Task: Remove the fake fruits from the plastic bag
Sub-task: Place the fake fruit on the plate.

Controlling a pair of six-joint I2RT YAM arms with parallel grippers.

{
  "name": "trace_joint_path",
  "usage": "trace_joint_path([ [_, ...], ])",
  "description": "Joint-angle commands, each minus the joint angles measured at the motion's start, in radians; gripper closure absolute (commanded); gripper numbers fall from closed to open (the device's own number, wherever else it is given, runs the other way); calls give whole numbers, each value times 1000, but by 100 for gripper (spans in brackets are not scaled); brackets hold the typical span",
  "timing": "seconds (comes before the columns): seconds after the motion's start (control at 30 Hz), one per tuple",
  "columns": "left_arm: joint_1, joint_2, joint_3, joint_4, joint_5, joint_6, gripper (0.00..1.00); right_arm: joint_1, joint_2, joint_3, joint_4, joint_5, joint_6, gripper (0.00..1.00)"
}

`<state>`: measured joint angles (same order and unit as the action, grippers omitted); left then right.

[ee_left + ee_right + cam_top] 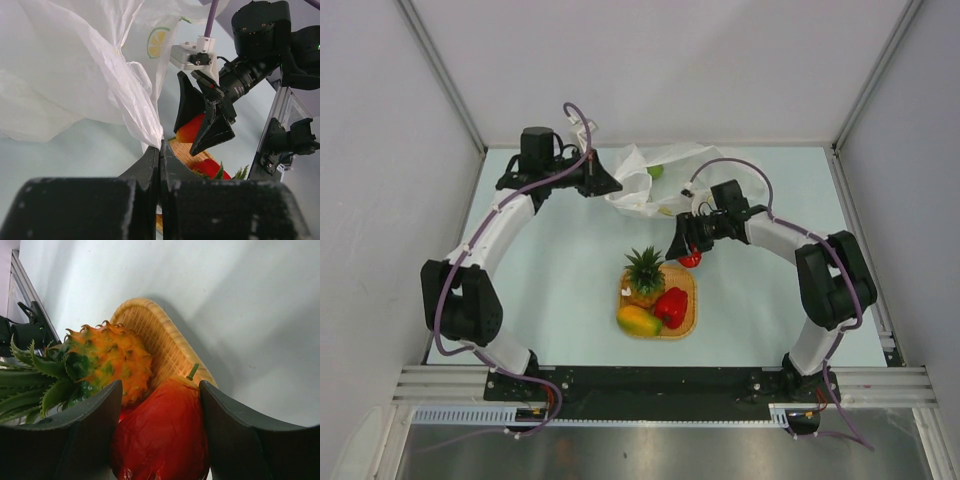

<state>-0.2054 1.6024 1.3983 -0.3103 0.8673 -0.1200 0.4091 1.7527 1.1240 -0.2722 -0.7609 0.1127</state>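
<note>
The white plastic bag [638,190] lies crumpled at the back of the table, with a small green piece [655,171] showing in it. My left gripper [613,186] is shut on a pinch of the bag [75,75], its jaws [160,146] closed on the film. My right gripper [686,252] is shut on a glossy red fruit [162,435] with a green stem, just above the far right edge of the woven mat [686,283]. The pineapple [645,273], a red pepper [671,306] and the mango [638,320] sit on the mat.
The woven mat [160,337] is a shallow basket in the table's middle, with the pineapple [107,357] beside the held fruit. Grey walls and metal rails [860,180] enclose the pale table. My right gripper [205,125] hangs lower than the left gripper, well off to its front right.
</note>
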Motion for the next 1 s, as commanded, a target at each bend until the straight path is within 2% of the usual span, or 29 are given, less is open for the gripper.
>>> trace_joint_path([
  [0.0, -5, -55, -27, 8, -5, 40, 100, 40, 16, 5, 103, -34, 35, 75],
  [0.17, -2, -67, -36, 4, -5, 49, 100, 65, 37, -12, 122, -28, 27, 72],
  [0.27, -2, -70, -41, 8, -5, 48, 100, 60, 33, -47, 140, -12, 34, 67],
  [0.37, -3, -71, -38, 23, -4, 31, 100, 50, 24, -75, 140, -14, 42, 53],
  [0.4, -2, -75, -38, 25, -4, 28, 100, 48, 21, -76, 136, -12, 45, 44],
  [0.6, -2, -76, -47, 13, -16, 48, 100, 37, 7, -99, 137, 5, 62, 26],
  [0.8, -3, -71, -55, 36, -11, 34, 100, 31, -24, -130, 143, 17, 79, 20],
  [0.97, -3, -70, -53, 40, -10, 26, 100, 31, -53, -155, 146, 32, 87, 20],
])
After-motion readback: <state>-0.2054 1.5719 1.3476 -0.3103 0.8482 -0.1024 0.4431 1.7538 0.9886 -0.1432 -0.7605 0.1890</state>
